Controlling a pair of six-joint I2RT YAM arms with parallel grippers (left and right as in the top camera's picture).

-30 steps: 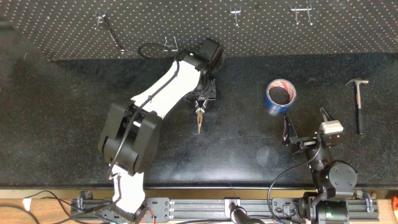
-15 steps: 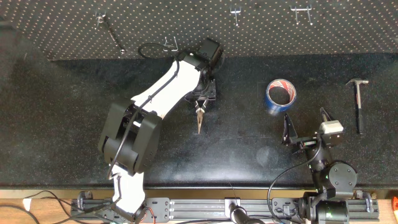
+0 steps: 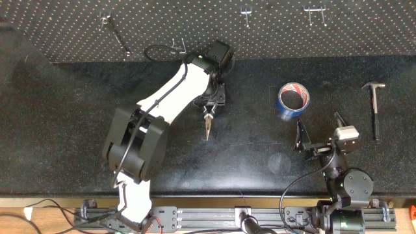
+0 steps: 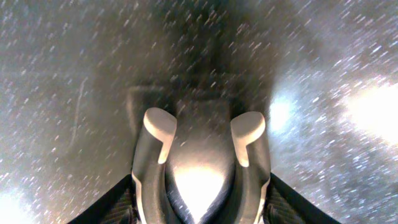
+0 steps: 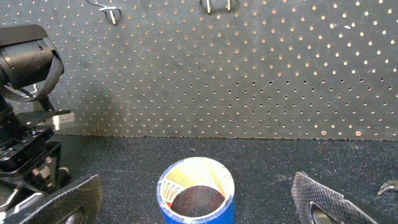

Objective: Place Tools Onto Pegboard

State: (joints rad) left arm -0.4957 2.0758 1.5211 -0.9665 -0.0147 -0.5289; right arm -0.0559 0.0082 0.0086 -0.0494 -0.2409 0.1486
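1. Pliers [image 3: 207,125] hang above the black table [image 3: 78,97] from the left claw [image 3: 209,104], which clamps both handles, with the nose sticking out past it.
2. Right claw [image 5: 196,180] gapes wide, and the tape roll [image 5: 196,191] stands ahead of it, apart.

Open black mat [image 3: 71,104] was left on the far left of the left arm [image 3: 170,97] and between the pliers [image 3: 207,125] and the tape roll [image 3: 294,99], but the middle was barred by that arm, slanted from its base up to the foot of the pegboard [image 3: 273,36]. The straight path from the wide-spread right gripper [image 3: 318,130] to the board was blocked by the tape roll, with bare mat on either side as far as the hammer [image 3: 374,107]. On the board, room was taken by a hung wrench [image 3: 117,36] at the left and by hooks [image 3: 246,12] farther right.
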